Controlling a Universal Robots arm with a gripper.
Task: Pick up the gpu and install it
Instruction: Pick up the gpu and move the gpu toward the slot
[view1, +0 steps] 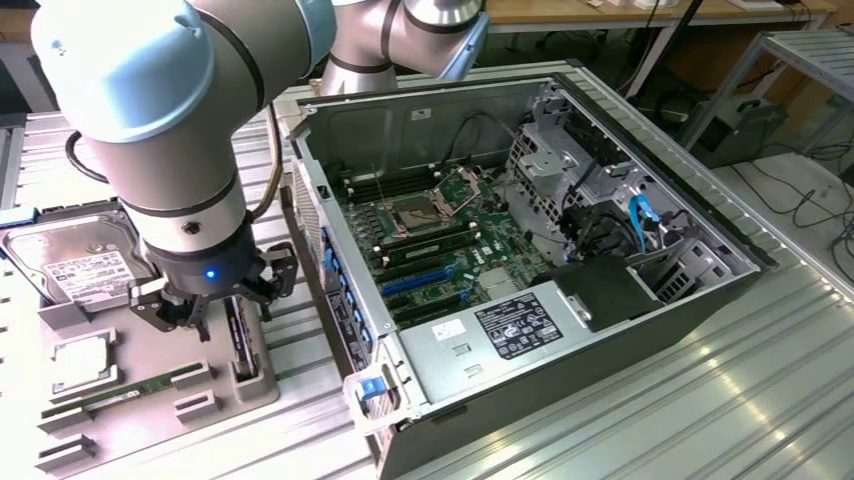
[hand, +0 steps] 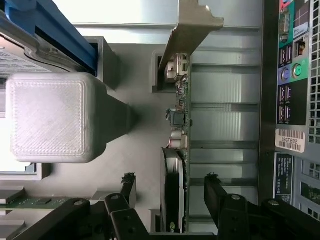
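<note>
The gpu (hand: 176, 120) stands on its edge in a slot of the grey holder tray (view1: 147, 345), its silvery bracket (hand: 192, 27) at one end. In the exterior view the gpu (view1: 244, 350) is a thin dark card just below the arm's wrist. My gripper (hand: 170, 184) is open and hovers over the card, with one black finger (hand: 127, 187) on each side of it and gaps between the pads and the card. From outside, the gripper (view1: 230, 308) hangs low over the tray, beside the computer case.
The open computer case (view1: 534, 250) lies at the exterior view's right, motherboard with blue slots (view1: 424, 280) exposed; its rear port panel (hand: 292, 75) is close beside the card. The tray also holds a hard drive (view1: 80, 265), a processor (view1: 83, 360) and a green memory stick (view1: 120, 392).
</note>
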